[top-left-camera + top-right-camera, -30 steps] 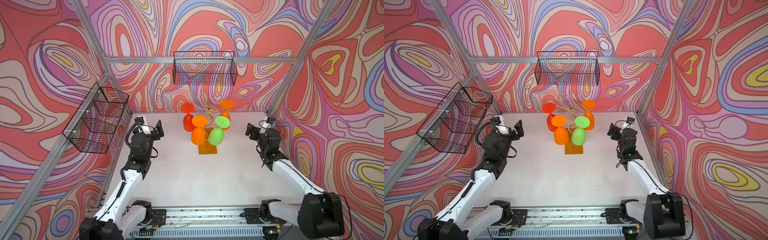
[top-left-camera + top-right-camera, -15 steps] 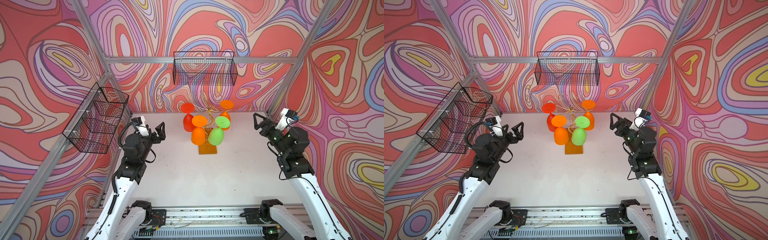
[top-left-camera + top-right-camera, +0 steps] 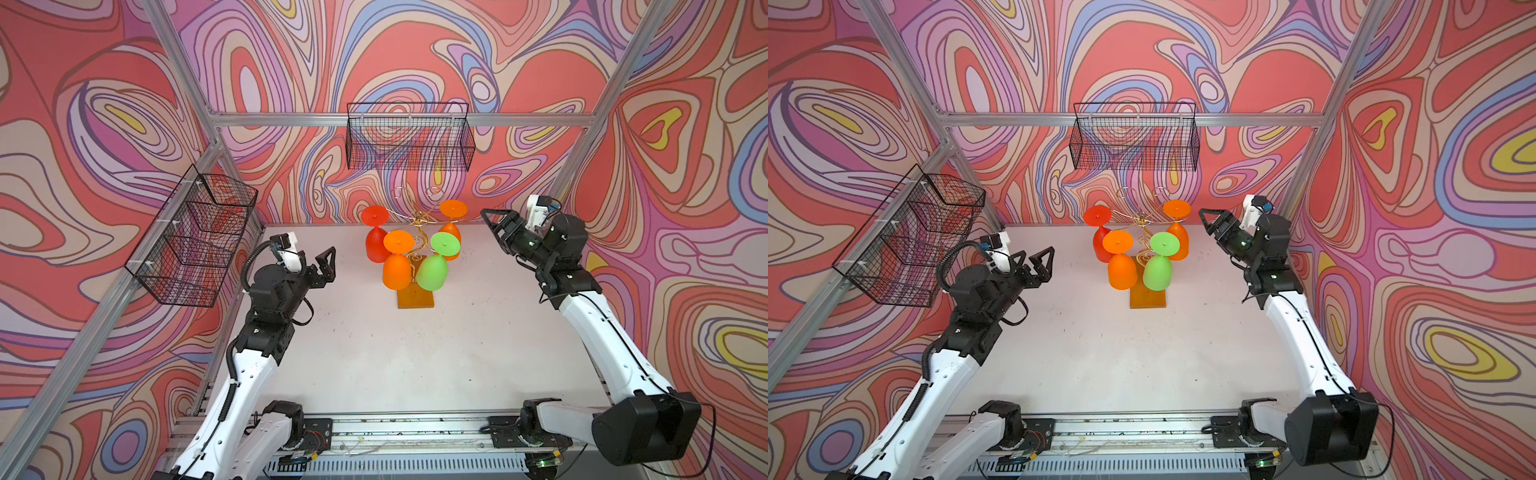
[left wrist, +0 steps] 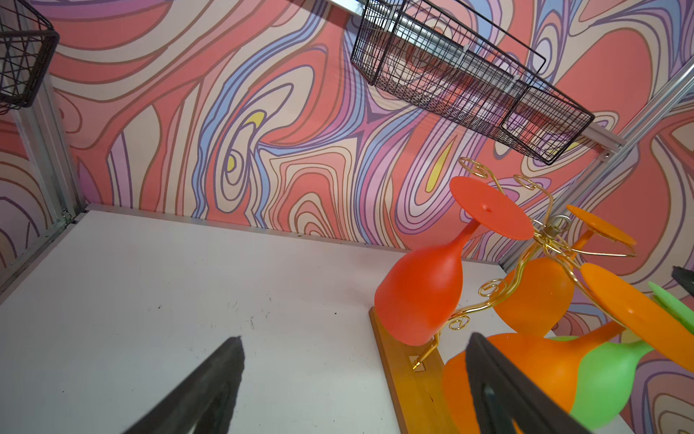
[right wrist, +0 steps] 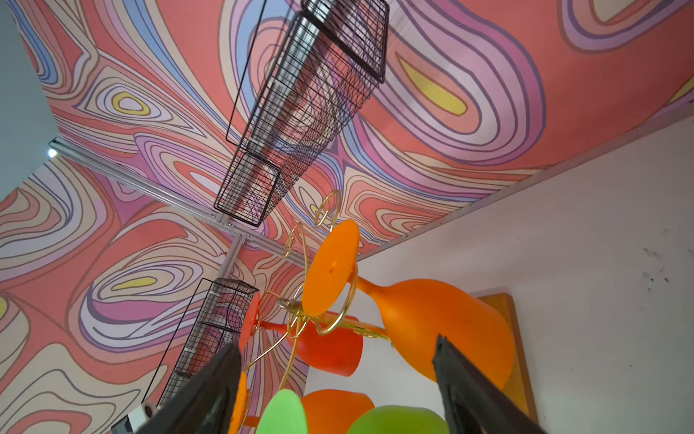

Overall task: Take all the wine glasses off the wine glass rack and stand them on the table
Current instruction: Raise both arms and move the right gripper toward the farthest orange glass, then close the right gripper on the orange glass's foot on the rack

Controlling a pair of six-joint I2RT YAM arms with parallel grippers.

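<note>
Where the white bench point(image 3: 374, 374) runs back from its near edge, both arms reach toward the far side and touch nothing. The left gripper point(image 3: 1035, 261) hangs by the left edge with its jaws spread wide. Its wrist view shows this best, with dark fingers point(image 4: 210, 387) far apart and bench, the red wine glass, the gold wire and the end of the wooden base between them. The right gripper point(image 3: 487, 220) hangs a little farther back by the right edge, also spread and empty — its fingers point(image 5: 469, 390) frame the glasses without meeting them.

Between the two, near the middle of the far edge, stands the wine glass rack point(image 3: 415, 298), well apart from the left gripper but close to the right one in both top views. Four glasses hang bowl-down from its gold wire:
- the near orange wine glass point(image 3: 397, 270)
- the green wine glass point(image 3: 432, 272)
- behind them, the red wine glass point(image 3: 376, 245)
- the far orange wine glass point(image 3: 451, 232)

Only the left wrist view shows the wire's gold foot fixed to the base. Only the right wrist view shows the far orange glass's foot resting in a wire loop. Beyond, black mesh baskets point(image 3: 409, 137) hang on the walls.
</note>
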